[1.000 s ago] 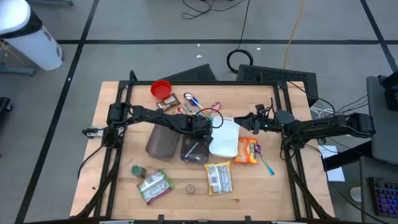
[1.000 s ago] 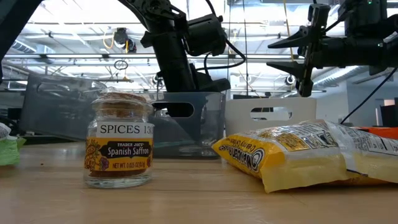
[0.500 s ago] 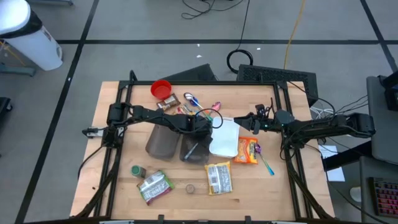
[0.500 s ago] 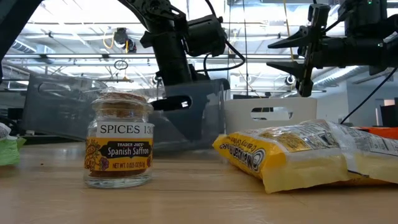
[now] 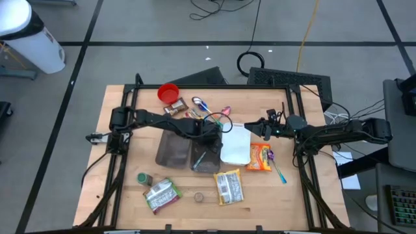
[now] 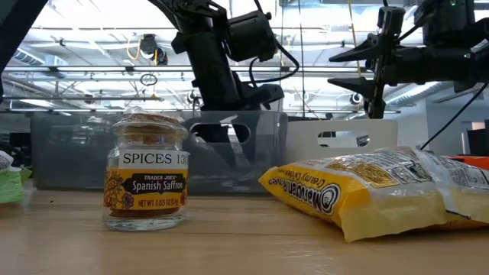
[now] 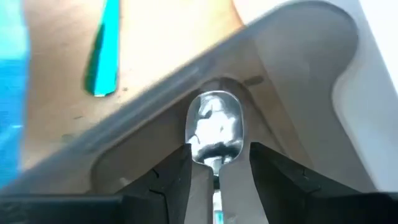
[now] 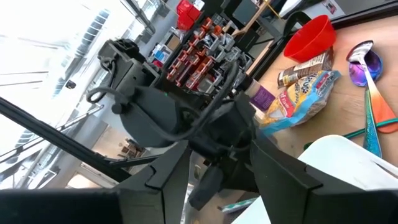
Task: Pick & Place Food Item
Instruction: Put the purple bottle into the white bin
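My left gripper [image 5: 207, 138] points down into a grey see-through bin [image 5: 214, 164] at the table's middle. It is open [image 7: 217, 152]. A metal spoon [image 7: 214, 127] lies on the bin's floor, and its handle runs between the two fingers with a gap on each side. The high view shows the spoon [image 5: 200, 158] slanting in the bin. My right gripper [image 5: 263, 130] hangs open and level above the table's right half, beside a white container [image 5: 235, 146]. Food packets lie nearby: a yellow one [image 5: 228, 186], an orange one [image 5: 259, 156] and a green one [image 5: 161, 195].
A second grey bin [image 5: 170, 151] stands left of the first. A spice jar [image 6: 145, 179] and a green-lidded jar [image 5: 144, 179] stand near the front edge. A red bowl [image 5: 169, 92], a snack bar [image 5: 177, 107] and loose spoons [image 5: 199, 103] lie at the back.
The two grey bins, which stood tipped a second ago, have dropped flat onto the table under my left gripper. The yellow packet in front of them has shifted a little. My right arm has kept still.
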